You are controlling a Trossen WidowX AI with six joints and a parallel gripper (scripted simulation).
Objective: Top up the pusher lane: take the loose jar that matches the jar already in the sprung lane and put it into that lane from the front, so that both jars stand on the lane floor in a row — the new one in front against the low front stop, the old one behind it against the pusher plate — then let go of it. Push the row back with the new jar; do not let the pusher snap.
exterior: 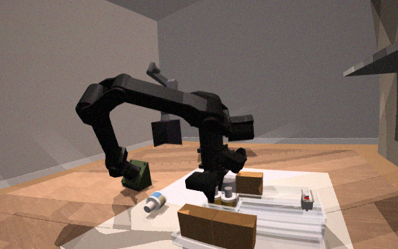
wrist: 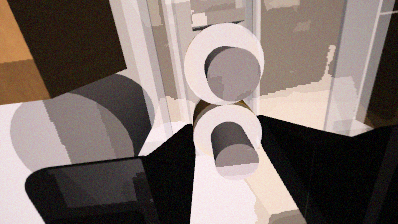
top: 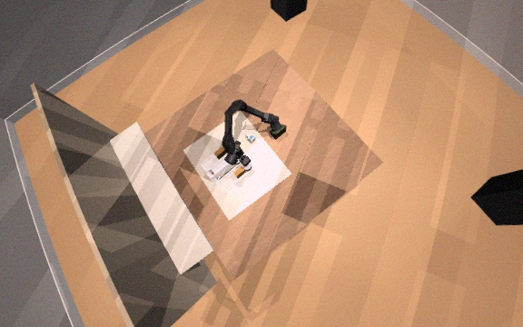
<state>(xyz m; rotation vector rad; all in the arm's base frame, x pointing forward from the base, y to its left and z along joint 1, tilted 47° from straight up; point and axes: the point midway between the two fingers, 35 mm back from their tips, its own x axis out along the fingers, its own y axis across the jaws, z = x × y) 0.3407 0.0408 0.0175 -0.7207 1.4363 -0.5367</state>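
Observation:
My gripper is shut on the near jar, which has a white top, a grey knob and a brownish body. The second jar, of the same look, stands upright in the clear lane right behind it. The two tops meet or nearly meet in the wrist view. Part of a plate shows behind the second jar. The held jar's base and the front stop are hidden, so I cannot tell whether it stands on the lane floor. A blue-banded jar lies on its side, away from the lane.
A large grey and white round object stands left of the fingers. Brown boxes flank the lane on both sides. Clear rails run back towards a grey piece with a red mark. A dark green block is farther off.

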